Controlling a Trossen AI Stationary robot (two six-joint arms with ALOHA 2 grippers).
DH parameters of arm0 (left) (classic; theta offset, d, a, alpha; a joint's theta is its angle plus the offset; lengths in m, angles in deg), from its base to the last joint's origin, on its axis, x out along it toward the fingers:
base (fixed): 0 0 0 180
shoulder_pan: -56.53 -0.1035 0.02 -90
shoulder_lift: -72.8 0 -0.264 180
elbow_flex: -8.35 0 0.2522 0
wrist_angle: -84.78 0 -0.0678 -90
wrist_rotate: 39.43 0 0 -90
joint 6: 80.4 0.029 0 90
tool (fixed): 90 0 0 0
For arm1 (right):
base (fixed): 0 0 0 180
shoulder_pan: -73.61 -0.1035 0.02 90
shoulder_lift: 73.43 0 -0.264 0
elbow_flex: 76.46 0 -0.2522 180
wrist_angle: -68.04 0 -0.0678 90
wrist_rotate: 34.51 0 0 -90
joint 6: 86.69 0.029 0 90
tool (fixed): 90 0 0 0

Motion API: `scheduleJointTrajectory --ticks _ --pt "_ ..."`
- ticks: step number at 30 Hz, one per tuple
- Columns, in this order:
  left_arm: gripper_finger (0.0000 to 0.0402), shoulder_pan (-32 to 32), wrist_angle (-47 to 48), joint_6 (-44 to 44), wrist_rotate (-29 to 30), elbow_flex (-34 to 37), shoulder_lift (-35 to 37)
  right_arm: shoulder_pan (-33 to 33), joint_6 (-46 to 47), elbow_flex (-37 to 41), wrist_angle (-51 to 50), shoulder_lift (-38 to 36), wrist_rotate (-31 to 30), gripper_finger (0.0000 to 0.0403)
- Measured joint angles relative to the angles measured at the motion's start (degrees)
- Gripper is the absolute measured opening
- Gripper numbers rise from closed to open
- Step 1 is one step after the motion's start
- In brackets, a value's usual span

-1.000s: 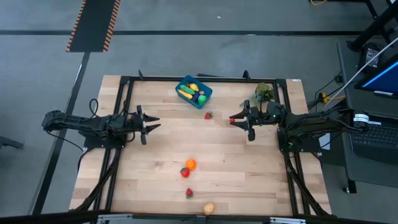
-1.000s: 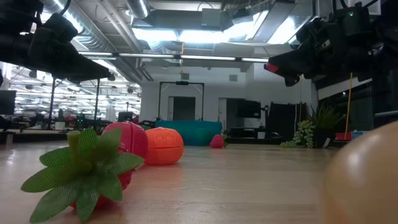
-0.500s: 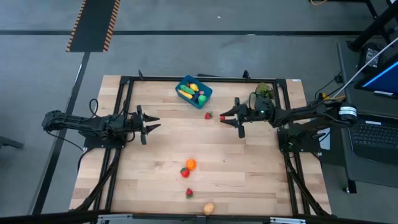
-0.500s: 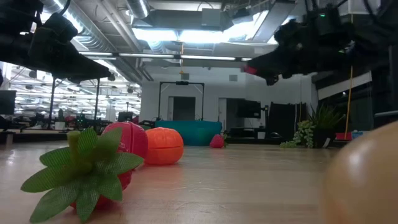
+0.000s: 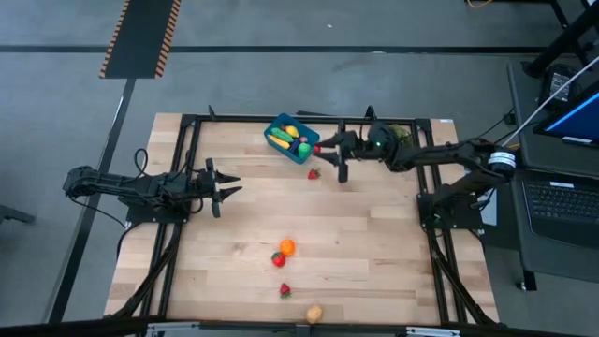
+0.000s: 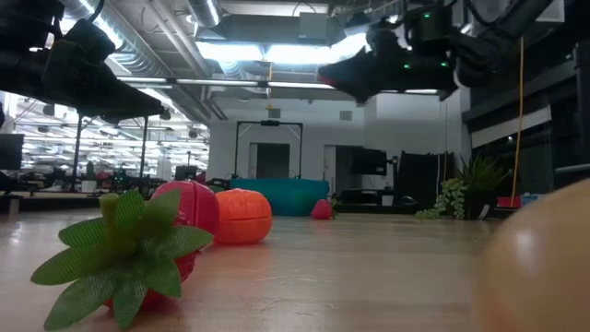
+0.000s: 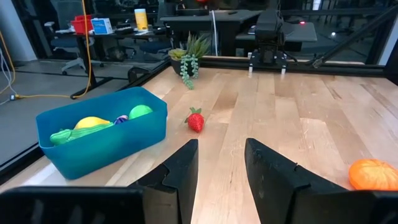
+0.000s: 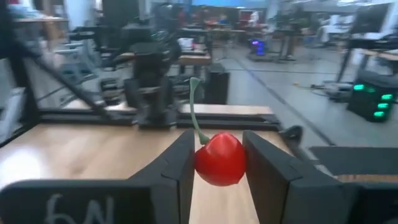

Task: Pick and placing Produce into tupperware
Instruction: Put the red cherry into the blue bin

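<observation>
Right wrist view: right gripper (image 8: 217, 163) pinches cherry (image 8: 220, 158), stem upright.

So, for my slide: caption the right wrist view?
Right end effector shut on a red cherry, above the table.

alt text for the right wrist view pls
The right gripper holds a red cherry with a green stem between its two dark fingers. Beyond it lie the wooden table, its black frame rail and a blurred workshop.
</observation>
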Motion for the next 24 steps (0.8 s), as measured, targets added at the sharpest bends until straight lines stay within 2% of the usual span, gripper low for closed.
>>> scheduleJointTrajectory --ticks 3,8,14,18,24 --pt "0.0124 0.0 0.0 0.0 0.0 0.0 0.0 0.7 0.0 -2.9 0.1 2.5 -4.1 0.0118" --pt "0.0124 0.0 0.0 0.0 0.0 0.0 0.0 0.9 -0.9 -6.2 0.0 6.1 -16.9 0.0118" --pt "0.0124 -0.1 0.3 0.0 0.0 0.0 0.0 0.9 -1.8 -8.9 -0.1 9.0 -23.7 0.0118" --pt "0.0124 -0.1 0.3 0.0 0.0 0.0 0.0 1.0 -2.6 -11.3 -1.5 10.3 -25.1 0.0118" --pt "0.0124 -0.1 0.3 0.0 0.0 0.0 0.0 2.1 -2.9 -18.2 -18.4 10.6 -23.3 0.0118"
